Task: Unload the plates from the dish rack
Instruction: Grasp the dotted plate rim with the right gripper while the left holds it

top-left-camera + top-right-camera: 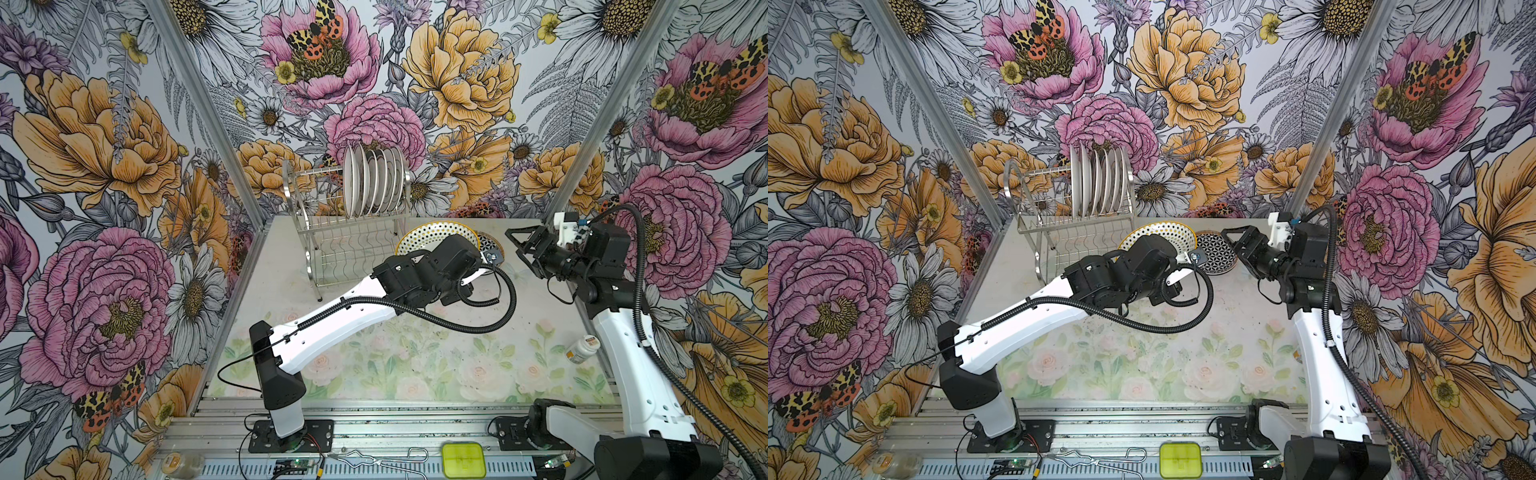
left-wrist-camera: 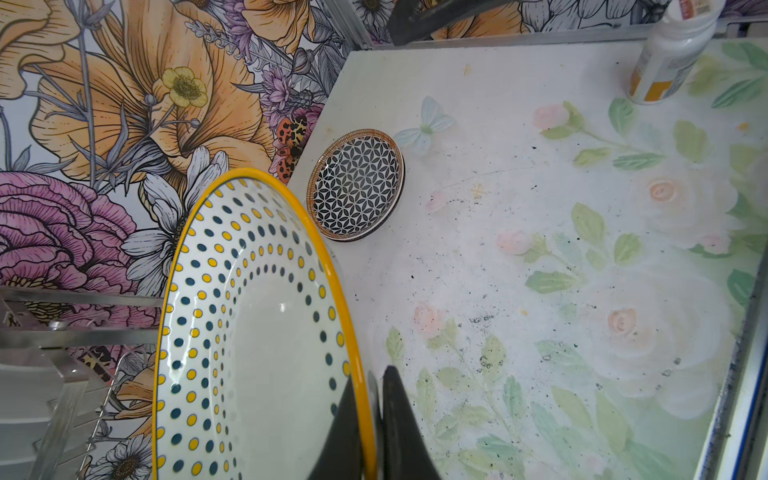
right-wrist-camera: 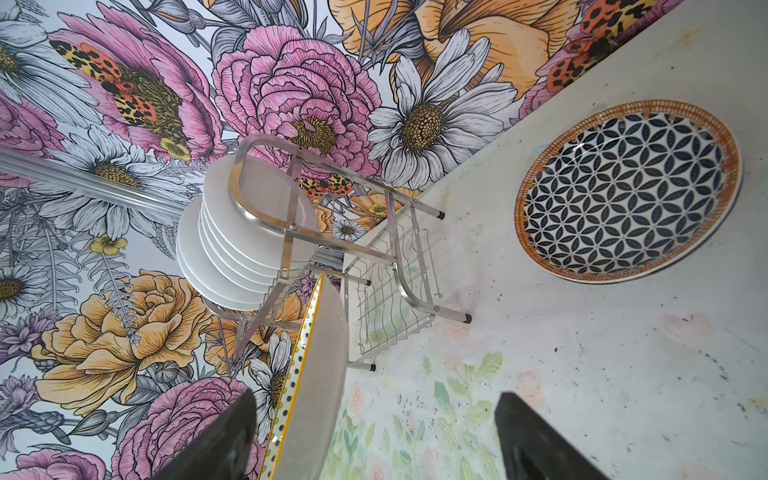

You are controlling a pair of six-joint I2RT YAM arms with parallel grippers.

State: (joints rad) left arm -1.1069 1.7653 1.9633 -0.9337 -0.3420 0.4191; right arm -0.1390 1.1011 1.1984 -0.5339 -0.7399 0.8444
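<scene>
I'm pinching the dotted plate (image 2: 257,332) by its rim in the left tool (image 2: 372,386), holding it on edge beside the rack (image 1: 324,232) so the wide-open right tool (image 3: 376,397) can likely take it, other plates (image 1: 374,183) standing racked.

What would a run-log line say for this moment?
left gripper: shut on dotted plate | right gripper: open, empty | patterned plate: flat on table | dish rack: holds row of plates
</scene>
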